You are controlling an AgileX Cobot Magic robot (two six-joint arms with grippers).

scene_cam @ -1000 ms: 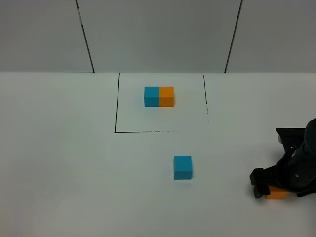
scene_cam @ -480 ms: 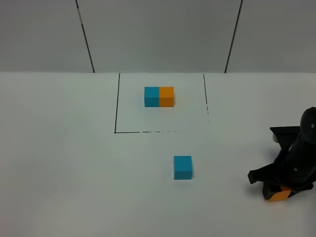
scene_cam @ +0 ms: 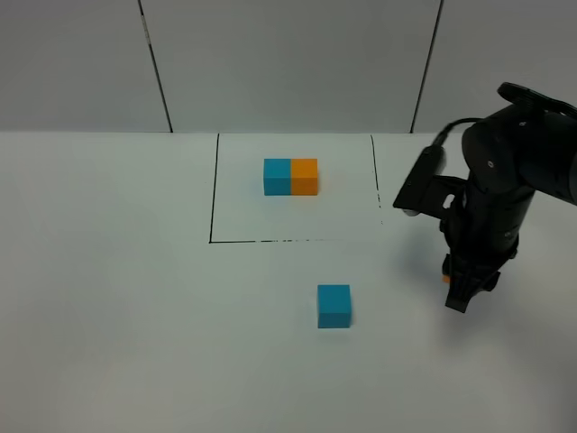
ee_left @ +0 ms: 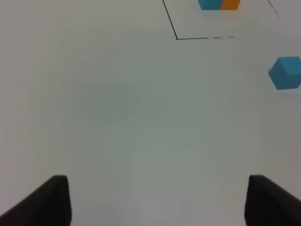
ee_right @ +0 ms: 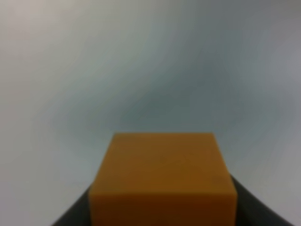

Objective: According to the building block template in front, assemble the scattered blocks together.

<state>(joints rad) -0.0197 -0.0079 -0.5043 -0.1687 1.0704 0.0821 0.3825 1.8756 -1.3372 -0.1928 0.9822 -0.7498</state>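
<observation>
The right fingers [scene_cam: 456, 300] are clenched on the orange cube [ee_right: 162, 181], to the right of the blue cube [scene_cam: 334, 306] and apparently lifted clear of the surface [scene_cam: 135, 316]. From the high camera only an orange sliver shows beside the wrist. The left fingers [ee_left: 55, 200] are spread wide and hold nothing, well to the left of the blue cube.

The template [scene_cam: 290, 177] lies beyond the blue cube. Its long axis runs side to side, with the blue half left and the orange half right. The blue cube's faces look roughly parallel to the template's. The orange cube sits level in the grip, one flat face toward the wrist camera.

The main risks:
- **Shoving:** coming in sideways too low or too fast would push the free blue cube away or twist it.
- **Misalignment:** a rotated wrist would leave a gap or a skewed joint.
- **Wrong side:** setting the orange cube to the left of the blue cube would reverse the pattern.
</observation>
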